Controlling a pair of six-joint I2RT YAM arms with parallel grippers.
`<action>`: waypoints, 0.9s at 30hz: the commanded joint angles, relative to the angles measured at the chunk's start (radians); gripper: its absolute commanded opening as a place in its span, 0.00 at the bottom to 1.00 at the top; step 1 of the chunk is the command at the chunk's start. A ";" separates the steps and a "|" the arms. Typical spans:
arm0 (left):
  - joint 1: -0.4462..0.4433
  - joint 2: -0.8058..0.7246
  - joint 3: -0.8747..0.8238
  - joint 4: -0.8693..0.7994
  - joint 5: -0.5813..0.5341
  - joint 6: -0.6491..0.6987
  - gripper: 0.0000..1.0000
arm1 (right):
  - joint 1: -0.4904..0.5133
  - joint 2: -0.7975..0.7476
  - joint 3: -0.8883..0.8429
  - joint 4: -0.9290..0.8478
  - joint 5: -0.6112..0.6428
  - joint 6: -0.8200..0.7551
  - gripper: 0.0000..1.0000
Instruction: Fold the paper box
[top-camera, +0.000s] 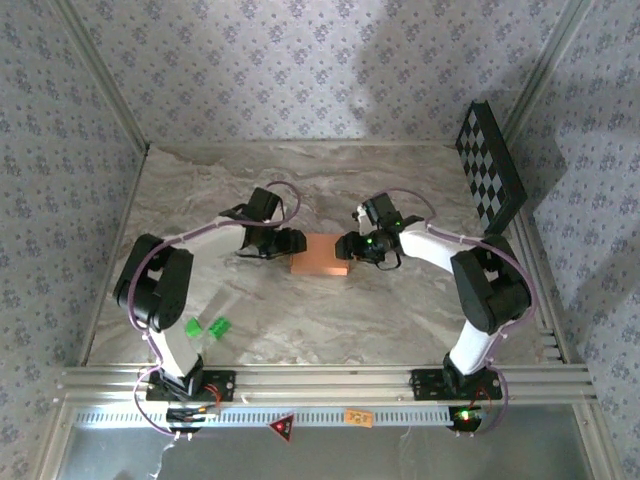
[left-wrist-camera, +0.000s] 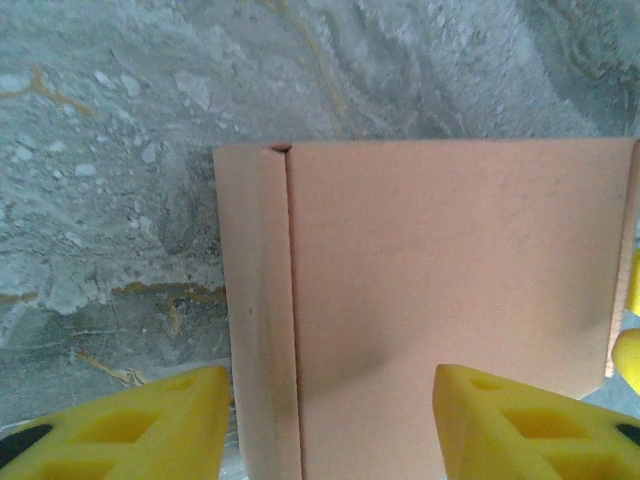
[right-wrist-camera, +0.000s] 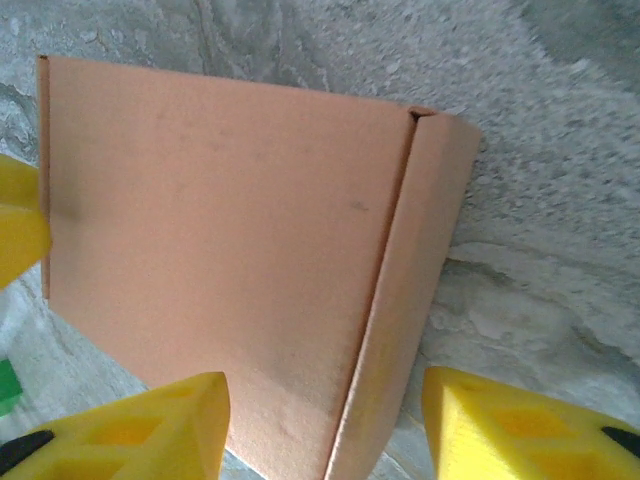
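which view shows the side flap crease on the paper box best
The left wrist view: the paper box sits square and close, and its flap crease runs sharp down the left side. The right wrist view shows it too, but tilted, on the right. In the top external view the box is small, with no crease visible.

Robot lab test cell, not a home; marble-look table (top-camera: 420, 320) boxed in by metal-framed walls (top-camera: 300, 60) papered in a small floral print; left arm (top-camera: 160, 290) and right arm (top-camera: 485, 285) bolted to an aluminium extrusion rail (top-camera: 320, 380) along the near edge; black-and-white checkerboard panel (top-camera: 490, 165) leaning against the right wall; red warning triangle sticker (top-camera: 281, 427) on the front.
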 joint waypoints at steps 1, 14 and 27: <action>0.002 0.022 0.022 -0.001 0.039 0.012 0.53 | 0.014 0.029 0.051 0.000 -0.057 0.023 0.52; 0.233 -0.026 0.099 -0.120 0.019 0.152 0.50 | 0.181 0.234 0.400 0.104 0.004 0.172 0.49; 0.570 0.214 0.402 -0.157 0.076 0.247 0.49 | 0.282 0.696 0.910 0.473 0.064 0.383 0.45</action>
